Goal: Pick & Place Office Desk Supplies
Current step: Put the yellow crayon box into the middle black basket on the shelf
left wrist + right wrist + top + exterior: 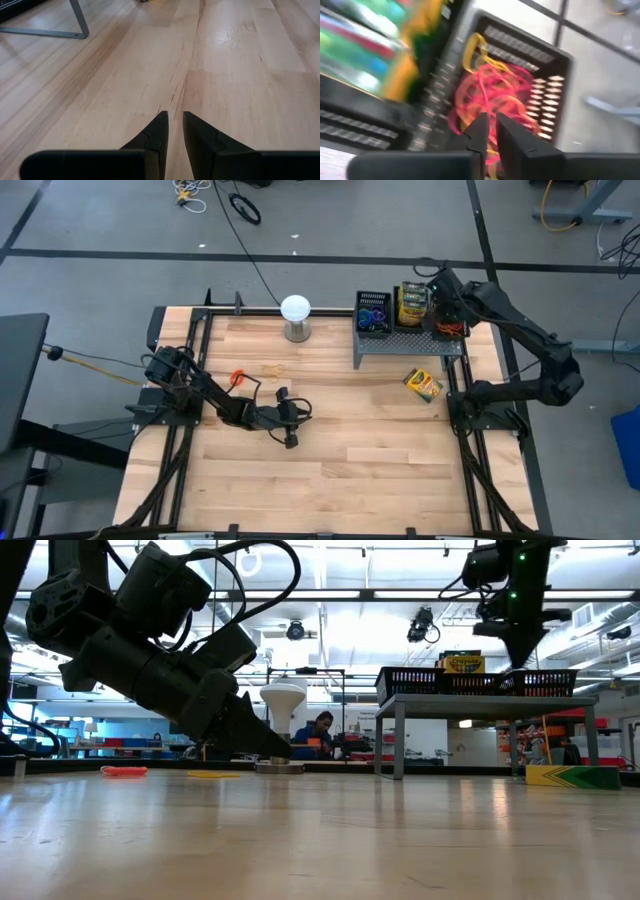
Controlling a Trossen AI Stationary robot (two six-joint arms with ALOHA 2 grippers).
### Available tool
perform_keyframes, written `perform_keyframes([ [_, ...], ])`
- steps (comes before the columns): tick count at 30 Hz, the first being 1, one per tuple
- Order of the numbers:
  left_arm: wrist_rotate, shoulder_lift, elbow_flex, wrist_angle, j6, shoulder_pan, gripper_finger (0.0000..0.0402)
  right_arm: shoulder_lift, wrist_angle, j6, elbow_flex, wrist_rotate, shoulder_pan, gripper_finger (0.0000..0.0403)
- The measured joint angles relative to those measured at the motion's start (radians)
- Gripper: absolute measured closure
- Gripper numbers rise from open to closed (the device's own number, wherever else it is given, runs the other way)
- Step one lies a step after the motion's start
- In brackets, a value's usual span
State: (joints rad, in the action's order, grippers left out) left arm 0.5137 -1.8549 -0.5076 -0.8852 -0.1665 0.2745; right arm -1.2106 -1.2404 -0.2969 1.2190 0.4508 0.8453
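The pale wooden plank tabletop (pixel 340 450) takes up most of the scene, and nearly all the sorting is gathered at its far right corner. There a grey perforated metal riser (pixel 405 345) lifts three small black mesh bins off the wood, probably so each kind of supply has its own raised spot. The left-hand bin (pixel 372 313) holds blue and purple rubber-band loops, the middle bin (pixel 412 306) stands packed with yellow-and-green crayon boxes, and the right-hand bin (pixel 545 85) carries a tangle of red, pink and orange rubber-band loops (pixel 495 95). The right end effector (pixel 490 131) hangs directly over that tangle, its fingers pinched nearly together — whether a band is caught between them I cannot tell. The left arm waits low over the bare wood near the middle, its end effector (pixel 175 131) narrowed to a slim gap and holding nothing. A white globe on a short stand (pixel 295 317) sits at the far edge, apart from the work. One loose yellow-and-green crayon box (pixel 424 384) lies flat just in front of the riser, seemingly yet to be binned — and a small orange rubber-band loop (pixel 238 377) rests on the wood by the left arm.
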Motion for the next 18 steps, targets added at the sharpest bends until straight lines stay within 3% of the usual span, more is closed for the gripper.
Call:
perform_keyframes([
  [3,0.0,0.0,0.0,0.001,0.001,0.0,0.0338,0.0,0.072,-0.013,0.0,-0.052,0.022,0.0338],
  [5,0.0,0.0,0.0,-0.001,0.0,0.0,0.0338,0.0,0.098,-0.013,0.001,-0.033,0.024,0.0318],
  [13,-0.002,0.0,0.0,-0.001,0.002,0.0,0.0338,0.0,0.146,-0.002,0.002,0.159,-0.02,0.0229],
  [18,-0.002,0.0,0.0,-0.001,0.002,0.0,0.0338,0.0,0.186,-0.084,0.002,0.305,-0.044,0.0184],
])
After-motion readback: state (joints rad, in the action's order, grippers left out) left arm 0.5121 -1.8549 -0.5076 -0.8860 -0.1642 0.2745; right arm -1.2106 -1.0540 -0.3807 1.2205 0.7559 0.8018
